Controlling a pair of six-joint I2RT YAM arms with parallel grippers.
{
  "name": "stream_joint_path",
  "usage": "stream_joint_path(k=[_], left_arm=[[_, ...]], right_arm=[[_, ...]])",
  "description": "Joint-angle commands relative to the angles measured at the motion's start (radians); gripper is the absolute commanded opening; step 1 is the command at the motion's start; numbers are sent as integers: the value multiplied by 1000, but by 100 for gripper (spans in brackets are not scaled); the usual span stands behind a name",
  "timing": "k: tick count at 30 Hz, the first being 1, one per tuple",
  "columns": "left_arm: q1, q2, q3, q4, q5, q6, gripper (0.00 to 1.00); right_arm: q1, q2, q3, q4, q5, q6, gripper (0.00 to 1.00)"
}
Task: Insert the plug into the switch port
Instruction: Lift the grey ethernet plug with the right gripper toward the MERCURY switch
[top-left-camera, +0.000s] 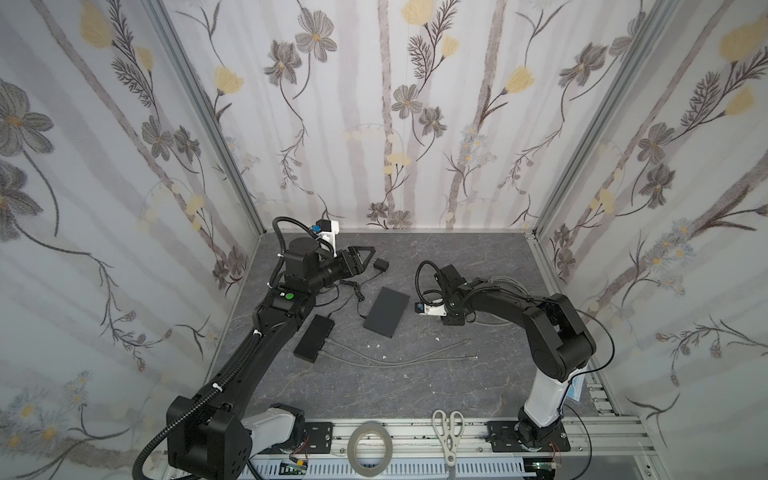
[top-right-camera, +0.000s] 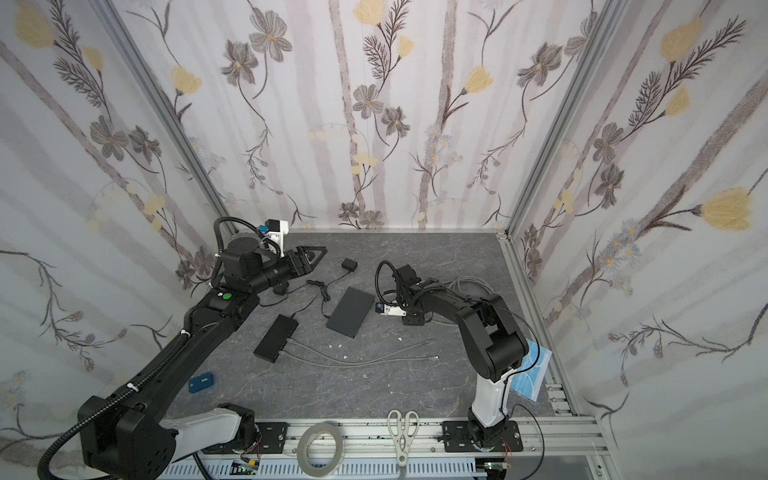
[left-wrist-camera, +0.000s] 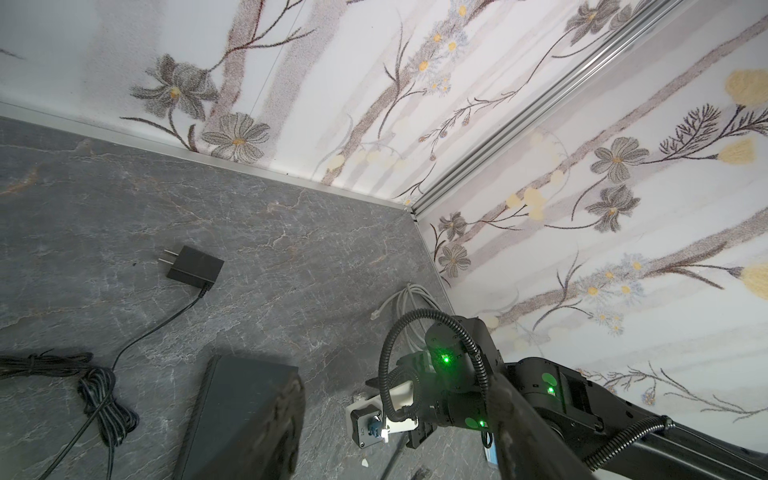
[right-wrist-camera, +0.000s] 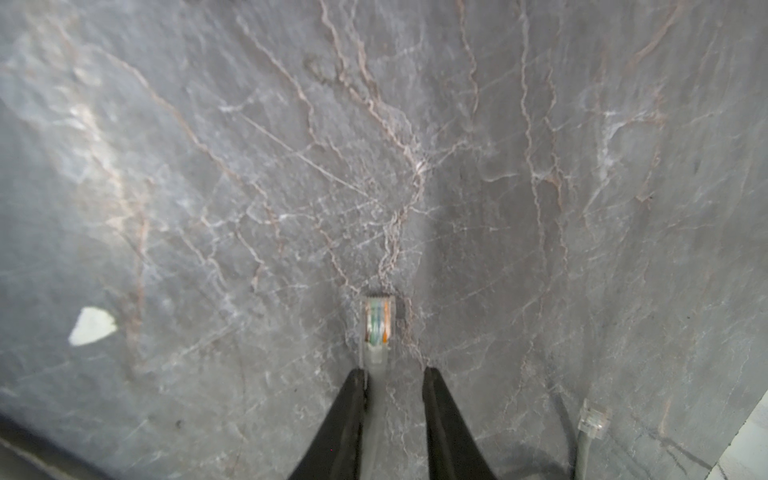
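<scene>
The left gripper (top-left-camera: 368, 257) hovered wide open and empty over the surface (top-left-camera: 415, 374), near a black power adapter (top-left-camera: 380, 264). The right gripper (right-wrist-camera: 395, 372) stood narrowly open, its fingers straddling the grey cable (right-wrist-camera: 376, 395) without clamping it. The plug (right-wrist-camera: 377, 328) lay on the surface just beyond them.

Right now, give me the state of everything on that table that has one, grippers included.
left gripper: open, empty
right gripper: slightly open, fingertips just behind the plug
plug: lying on the table, not inserted
small switch: two grey cables plugged in
power adapter: unplugged, prongs bare
scissors: closed
</scene>
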Motion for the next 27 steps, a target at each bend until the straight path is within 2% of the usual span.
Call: stream_joint_path(k=[1, 14, 16, 27], left_arm=[[3, 2, 1, 46, 13, -6, 70], [5, -1, 1, 46, 17, -10, 70], [5, 0, 1, 45, 17, -12, 70], [7, 3, 1, 47, 20, -16, 70]], right_arm=[[-1, -2, 1, 23, -32, 3, 27], [-19, 7, -26, 42, -39, 17, 25], [-20, 5, -26, 42, -40, 19, 22], [-21, -5, -29, 54, -73, 23, 23]])
